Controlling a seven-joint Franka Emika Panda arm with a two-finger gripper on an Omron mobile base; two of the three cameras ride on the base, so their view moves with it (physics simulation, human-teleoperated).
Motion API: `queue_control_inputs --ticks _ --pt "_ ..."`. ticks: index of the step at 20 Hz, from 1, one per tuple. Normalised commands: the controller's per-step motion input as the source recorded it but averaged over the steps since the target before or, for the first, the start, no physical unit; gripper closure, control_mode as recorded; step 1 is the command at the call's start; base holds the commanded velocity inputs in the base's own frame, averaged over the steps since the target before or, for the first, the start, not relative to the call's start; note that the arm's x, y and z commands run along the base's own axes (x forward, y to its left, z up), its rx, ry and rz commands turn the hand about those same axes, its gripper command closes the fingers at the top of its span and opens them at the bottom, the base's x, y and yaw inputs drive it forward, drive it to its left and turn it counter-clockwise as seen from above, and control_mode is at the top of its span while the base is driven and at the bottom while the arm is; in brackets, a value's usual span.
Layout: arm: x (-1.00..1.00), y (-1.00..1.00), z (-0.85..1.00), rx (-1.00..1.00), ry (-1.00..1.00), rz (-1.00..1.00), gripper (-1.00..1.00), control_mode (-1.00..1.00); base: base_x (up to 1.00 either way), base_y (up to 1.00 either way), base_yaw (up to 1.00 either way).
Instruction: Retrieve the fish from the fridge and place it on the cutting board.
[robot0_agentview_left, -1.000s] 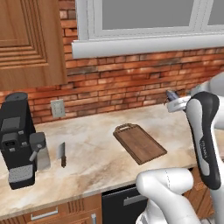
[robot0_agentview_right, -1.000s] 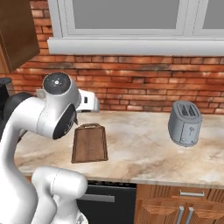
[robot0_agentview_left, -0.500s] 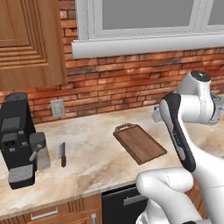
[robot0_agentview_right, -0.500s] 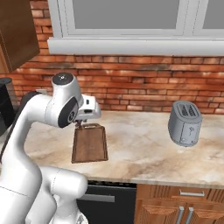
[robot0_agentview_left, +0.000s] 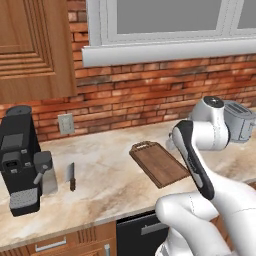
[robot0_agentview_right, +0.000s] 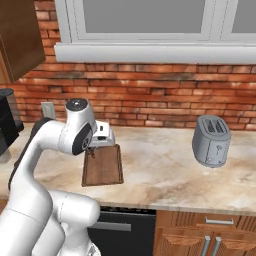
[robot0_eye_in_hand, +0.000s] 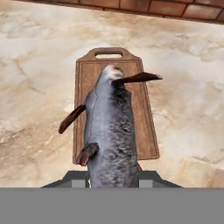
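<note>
In the hand view, the grey-blue fish hangs lengthwise between my fingertips, with my gripper shut on its tail end. Directly below it lies the dark brown cutting board, its handle pointing toward the brick wall. From the base cameras, the cutting board lies on the marble counter and my hand hovers just over its far end. The fish is clear of the wood, not resting on it. The fridge is out of view.
A silver toaster stands on the counter to the right. On the left are a black coffee machine and a brown-handled knife. A brick wall and a window sill run along the back, with a wooden cupboard upper left.
The arm has swung in from the right and lowered, carrying the fish over the cutting board. Nothing else on the counter has moved.
</note>
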Motion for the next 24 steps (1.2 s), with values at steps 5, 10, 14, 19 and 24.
queue_control_inputs --ticks 5,10,14,19,24 --pt "0.35 0.18 -0.62 0.0 -0.01 0.01 1.0 -1.0 0.0 0.0 0.0" --pt "0.52 0.01 -0.51 0.0 -0.01 0.01 1.0 -1.0 0.0 0.0 0.0" --pt "0.61 0.0 -0.32 0.0 0.0 0.01 1.0 -1.0 0.0 0.0 0.0" --pt "0.57 0.0 -0.36 0.0 0.01 0.03 1.0 -1.0 0.0 0.0 0.0" --pt "0.47 0.0 -0.31 0.0 0.0 0.04 1.0 -1.0 0.0 0.0 0.0"
